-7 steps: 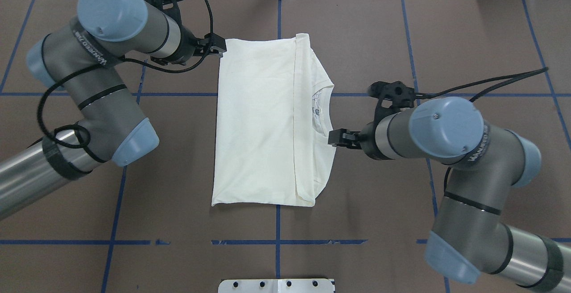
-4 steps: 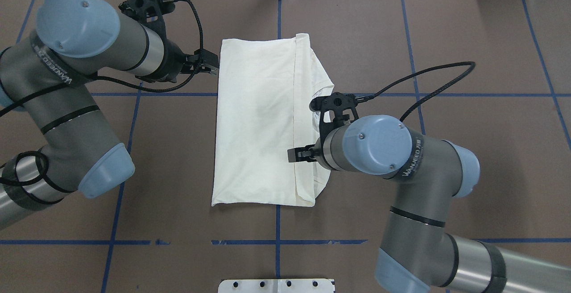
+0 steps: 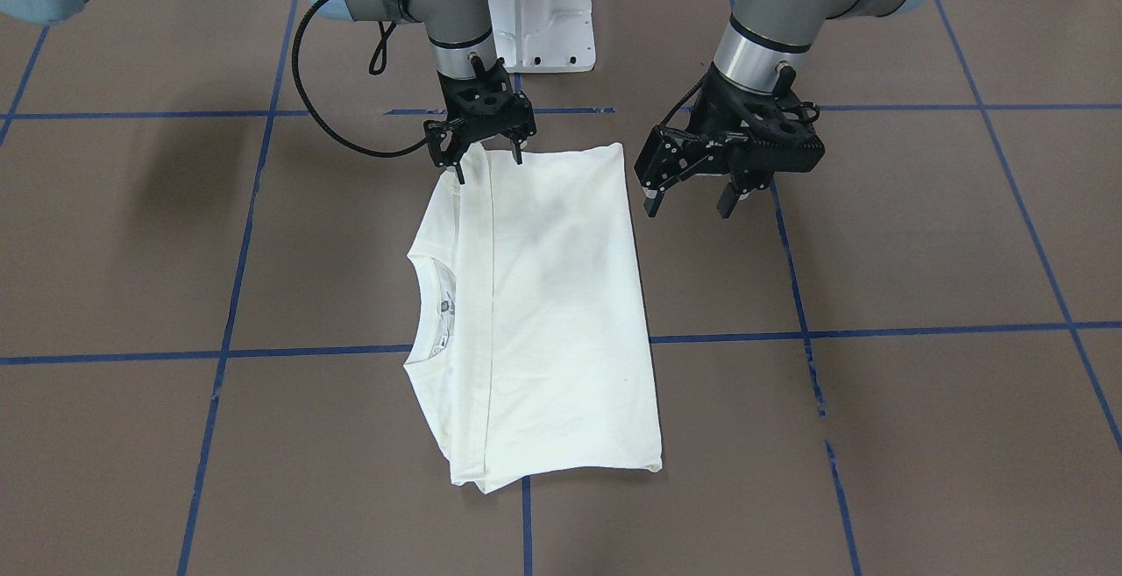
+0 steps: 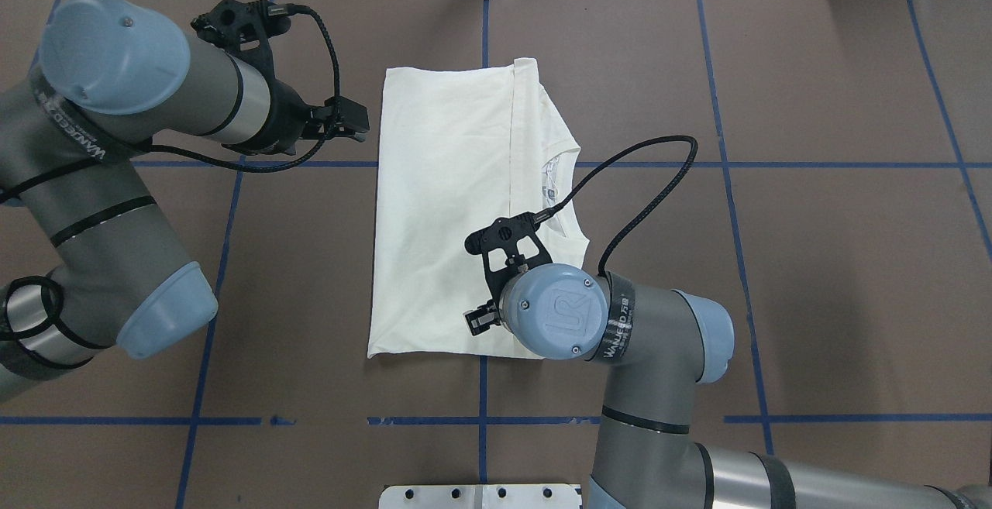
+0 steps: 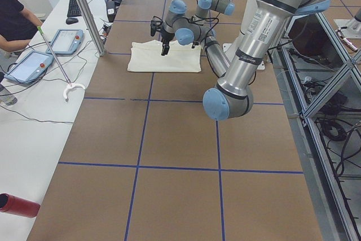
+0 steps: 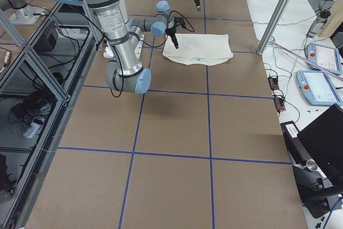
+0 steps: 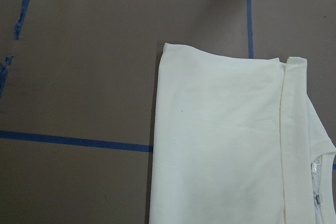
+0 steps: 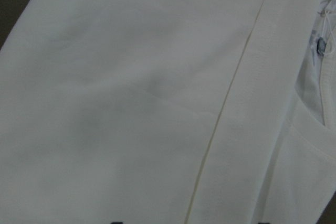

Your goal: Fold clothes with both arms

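Hanging over the brown table (image 3: 877,234) in the front-facing view, my left claw (image 3: 688,206) is spread wide and grips nothing. The folded cream shirt (image 3: 552,313) lies flat just beside it, on the side toward my right claw (image 3: 488,166). My right claw points down over the shirt's corner nearest my base, fingers apart and empty. I cannot tell whether its tips touch the cloth.

From overhead, a strip of bare table separates my left claw from the shirt's long edge. My right wrist covers most of my right claw, which hangs above the shirt's near end by the folded seam.

The left-end camera shows the shirt small and far away, with both claws close by it.

The right-end camera puts my right claw at the shirt's corner and my left claw beyond the far side.

My left wrist camera looks down on plain cream fabric ahead of the claw, next to bare table.

My right wrist camera sees cream cloth directly beneath the claw, crossed by a seam, with the collar label (image 8: 321,45) off to one side.
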Motion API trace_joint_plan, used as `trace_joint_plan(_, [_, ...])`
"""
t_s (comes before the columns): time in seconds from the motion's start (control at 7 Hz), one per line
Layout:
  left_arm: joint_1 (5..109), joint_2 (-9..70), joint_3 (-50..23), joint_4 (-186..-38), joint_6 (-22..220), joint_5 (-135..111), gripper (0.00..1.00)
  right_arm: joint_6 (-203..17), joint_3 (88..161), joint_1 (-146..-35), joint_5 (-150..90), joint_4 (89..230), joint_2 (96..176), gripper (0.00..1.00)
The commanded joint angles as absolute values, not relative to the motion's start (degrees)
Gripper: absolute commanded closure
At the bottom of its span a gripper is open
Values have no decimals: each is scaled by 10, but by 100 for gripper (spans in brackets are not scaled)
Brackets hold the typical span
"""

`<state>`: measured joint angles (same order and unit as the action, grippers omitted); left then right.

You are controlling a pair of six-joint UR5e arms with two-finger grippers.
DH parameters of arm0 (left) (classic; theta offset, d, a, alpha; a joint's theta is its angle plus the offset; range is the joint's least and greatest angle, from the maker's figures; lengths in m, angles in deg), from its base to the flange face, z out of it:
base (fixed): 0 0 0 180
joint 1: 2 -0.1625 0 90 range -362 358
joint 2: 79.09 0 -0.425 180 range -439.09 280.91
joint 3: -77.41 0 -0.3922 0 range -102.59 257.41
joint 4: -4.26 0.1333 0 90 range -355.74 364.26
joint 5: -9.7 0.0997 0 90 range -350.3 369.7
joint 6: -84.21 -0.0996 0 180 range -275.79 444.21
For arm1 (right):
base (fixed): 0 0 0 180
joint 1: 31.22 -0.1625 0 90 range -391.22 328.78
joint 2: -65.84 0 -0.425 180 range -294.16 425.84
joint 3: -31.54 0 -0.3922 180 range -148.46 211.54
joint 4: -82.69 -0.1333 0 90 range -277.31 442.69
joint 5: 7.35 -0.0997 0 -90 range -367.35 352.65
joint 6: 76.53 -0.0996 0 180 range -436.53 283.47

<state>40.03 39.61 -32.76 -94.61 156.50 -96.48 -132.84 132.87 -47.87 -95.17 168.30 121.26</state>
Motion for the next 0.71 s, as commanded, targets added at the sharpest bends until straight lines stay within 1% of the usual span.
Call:
trace_joint_plan(0.0, [400, 395, -328, -946, 1570, -972, 0, -1324, 1327, -457, -939, 1706, 1216, 40])
trace_joint_plan(0.14, [400, 394, -327, -946, 1570, -973, 0, -1319, 1325, -442, -924, 1709, 1216, 41])
trace_joint_plan(0.29, [400, 390, -328, -946, 1570, -973, 0, -1316, 1326, -437, -920, 1713, 1218, 46])
trace_joint_plan(0.43, [398, 382, -328, -949, 1570, -972, 0, -1316, 1326, -435, -920, 1716, 1218, 48])
trace_joint_plan(0.57, [398, 382, -328, -950, 1571, -972, 0, -1315, 1326, -434, -919, 1717, 1219, 59])
